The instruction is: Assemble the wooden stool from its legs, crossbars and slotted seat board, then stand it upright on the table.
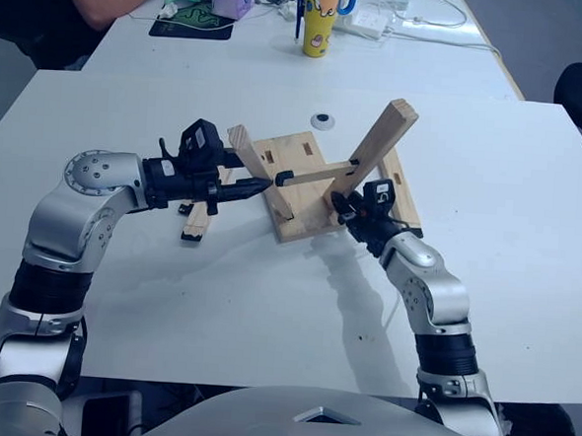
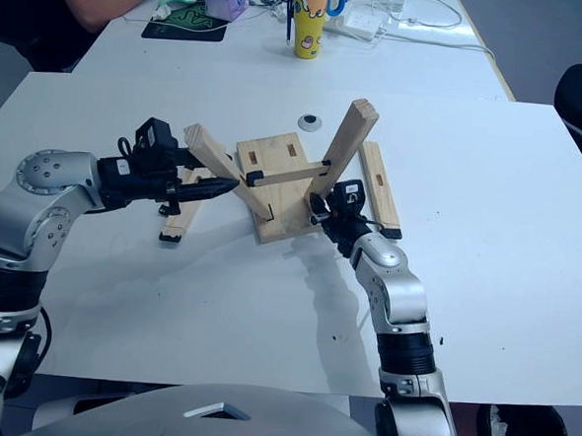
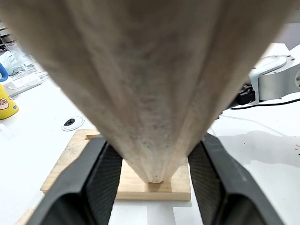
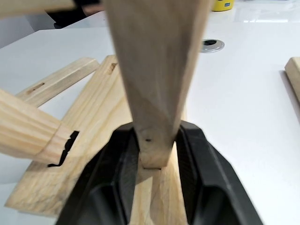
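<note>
Partly built: left end effector (image 1: 250,188) gripping one leg (image 1: 250,154), right end effector (image 1: 346,205) gripping second leg (image 1: 385,135), crossbar (image 1: 318,173) between them over seat board (image 1: 306,222); three loose pieces (image 1: 196,222) waiting.

Pale pine on white
Seat board (image 1: 306,219) and legs (image 1: 383,140) pale, grainy — table (image 1: 167,309) white, left gripper (image 1: 258,187) and right gripper (image 1: 340,207) black, cup (image 1: 320,22) yellow.

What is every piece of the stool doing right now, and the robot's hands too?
Left leg: tilted, held up
Right leg: tilted, held up
Left hand: shut on left leg
Right hand: shut on right leg
Crossbar: raised, between the legs
Seat board: flat on table
Loose pieces: lying flat
</note>
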Action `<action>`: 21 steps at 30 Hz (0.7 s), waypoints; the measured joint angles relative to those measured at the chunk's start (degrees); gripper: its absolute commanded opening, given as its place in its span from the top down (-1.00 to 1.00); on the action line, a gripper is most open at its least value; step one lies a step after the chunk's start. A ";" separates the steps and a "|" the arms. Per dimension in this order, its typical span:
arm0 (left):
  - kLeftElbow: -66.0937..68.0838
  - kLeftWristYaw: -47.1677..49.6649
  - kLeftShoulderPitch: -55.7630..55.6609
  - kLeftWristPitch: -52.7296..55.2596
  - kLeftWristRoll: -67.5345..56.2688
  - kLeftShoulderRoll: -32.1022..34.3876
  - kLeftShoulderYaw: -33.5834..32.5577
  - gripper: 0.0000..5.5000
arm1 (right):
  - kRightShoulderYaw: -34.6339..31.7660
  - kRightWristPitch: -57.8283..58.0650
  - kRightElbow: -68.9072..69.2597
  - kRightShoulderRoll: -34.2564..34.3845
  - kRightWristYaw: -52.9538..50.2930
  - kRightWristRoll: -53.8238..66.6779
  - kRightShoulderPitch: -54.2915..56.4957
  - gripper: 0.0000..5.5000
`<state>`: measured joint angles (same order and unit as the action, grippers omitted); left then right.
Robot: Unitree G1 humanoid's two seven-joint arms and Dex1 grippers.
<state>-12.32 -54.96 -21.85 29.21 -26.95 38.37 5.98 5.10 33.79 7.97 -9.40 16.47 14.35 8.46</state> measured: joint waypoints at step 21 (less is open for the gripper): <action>7.58 -0.24 -6.61 0.56 1.93 -1.82 6.44 0.26 | 2.18 -0.16 -0.36 -2.25 -0.02 -4.00 0.09 0.61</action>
<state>-4.74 -55.20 -28.45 29.77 -25.02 36.55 12.41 7.28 33.63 7.60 -11.64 16.45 10.35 8.55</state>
